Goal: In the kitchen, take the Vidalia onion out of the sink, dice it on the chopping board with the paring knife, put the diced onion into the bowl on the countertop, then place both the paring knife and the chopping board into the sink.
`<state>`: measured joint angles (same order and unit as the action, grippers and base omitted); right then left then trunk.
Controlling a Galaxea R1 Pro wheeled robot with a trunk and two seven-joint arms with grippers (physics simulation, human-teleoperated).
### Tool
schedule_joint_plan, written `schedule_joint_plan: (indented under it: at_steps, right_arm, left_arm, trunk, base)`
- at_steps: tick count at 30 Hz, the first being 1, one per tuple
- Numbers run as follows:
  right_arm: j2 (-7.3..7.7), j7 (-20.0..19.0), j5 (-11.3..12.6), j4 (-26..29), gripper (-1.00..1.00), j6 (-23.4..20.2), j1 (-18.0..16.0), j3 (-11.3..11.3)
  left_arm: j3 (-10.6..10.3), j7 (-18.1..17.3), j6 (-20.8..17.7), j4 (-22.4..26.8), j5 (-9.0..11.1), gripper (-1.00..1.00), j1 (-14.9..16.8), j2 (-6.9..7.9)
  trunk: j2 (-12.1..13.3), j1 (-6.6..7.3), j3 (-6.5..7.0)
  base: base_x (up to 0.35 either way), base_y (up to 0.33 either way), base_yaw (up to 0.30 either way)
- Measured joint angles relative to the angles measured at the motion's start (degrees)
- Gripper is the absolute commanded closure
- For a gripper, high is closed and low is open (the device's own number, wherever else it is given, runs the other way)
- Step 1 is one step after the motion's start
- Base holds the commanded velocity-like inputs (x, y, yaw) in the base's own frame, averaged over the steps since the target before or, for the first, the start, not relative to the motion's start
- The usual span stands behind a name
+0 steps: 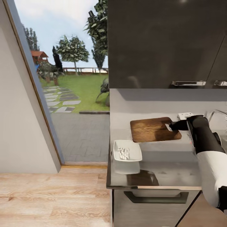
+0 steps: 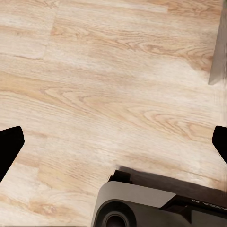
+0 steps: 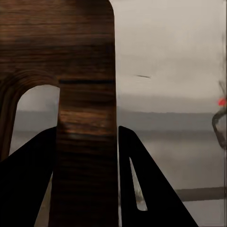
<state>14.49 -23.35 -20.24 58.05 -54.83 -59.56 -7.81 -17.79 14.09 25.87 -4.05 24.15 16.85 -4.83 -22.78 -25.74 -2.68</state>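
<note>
One board in hand | right gripper (image 3: 87,165) clamped on the handle end of the dark wooden chopping board (image 1: 154,129), lifted off the grey glossy countertop (image 1: 170,173), likely bound for the sink | white squarish bowl (image 1: 127,151) holds diced onion (image 1: 123,153) | left gripper (image 2: 113,142) spread wide, empty, over plank floor (image 2: 104,85)

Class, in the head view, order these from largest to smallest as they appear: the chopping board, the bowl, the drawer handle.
1. chopping board, held above the countertop by the right gripper
2. bowl
3. drawer handle, longest but thin, and nearer the camera, so its rank is unsure.
</note>
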Motion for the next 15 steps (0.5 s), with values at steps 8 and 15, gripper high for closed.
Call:
schedule_joint_plan:
  at_steps: [8, 15]
  right_arm:
    - [-0.14, 0.01, 0.33, -1.42, 1.00, 2.02, 0.11, -3.33]
    - [-0.19, 0.13, 0.23, -5.92, 1.00, 4.81, 0.11, -3.34]
  left_arm:
    - [0.00, 0.00, 0.00, -0.01, 0.00, -1.00, 0.00, -0.04]
    - [0.02, 0.00, 0.00, 0.00, 0.00, -1.00, 0.00, -0.06]
  trunk:
    - [0.02, -0.03, -0.01]
    - [0.02, -0.03, -0.01]
  base:
    - [-0.185, -0.250, 0.000]
    - [-0.265, -0.227, 0.000]
